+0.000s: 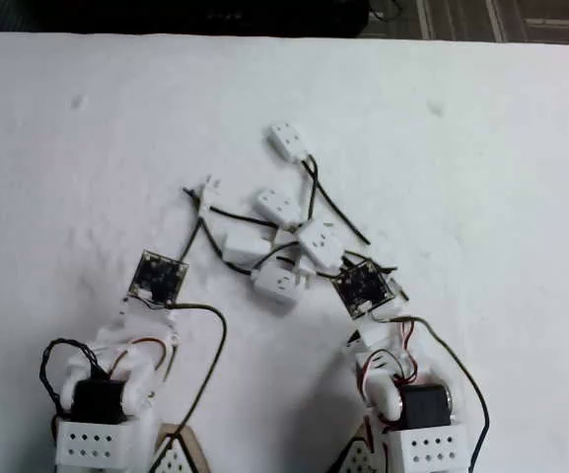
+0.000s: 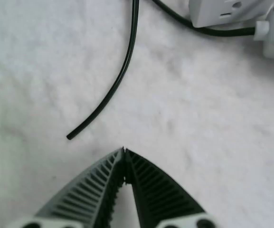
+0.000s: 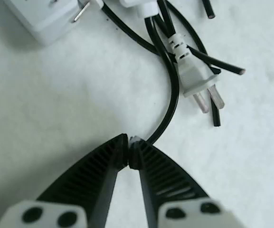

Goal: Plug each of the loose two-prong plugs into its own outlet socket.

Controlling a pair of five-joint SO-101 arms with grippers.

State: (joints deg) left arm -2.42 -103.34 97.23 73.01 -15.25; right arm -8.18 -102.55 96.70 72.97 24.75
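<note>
**Opening stage of the plugging task.** In the high view the sockets (image 1: 280, 209) and their black cords lay tangled at the centre of the desk (image 1: 481, 148). One further socket (image 1: 287, 141) lay apart toward the upper centre. The two arms stood at the lower edge of the frame, one at lower left and one at lower right, both short of the tangle.

The left tool (image 2: 124, 154) was closed tip to tip and held nothing. A loose cord end (image 2: 71, 136) lay on bare desk just ahead of it, with a socket farther off.

The right tool (image 3: 128, 147) was likewise closed. A cord (image 3: 174, 95) ran right past its tips, and whether it touched them could not be told. A free plug (image 3: 197, 78), both prongs bare, lay near that tool, resting across other cords.

On this evidence no plug had yet been picked up, and the task stood at its start. The next move would call for the right tool to open and close on the plug's body, clear of the prongs. It would then need to draw the plug free of the cords while the left tool steadied a socket.
</note>
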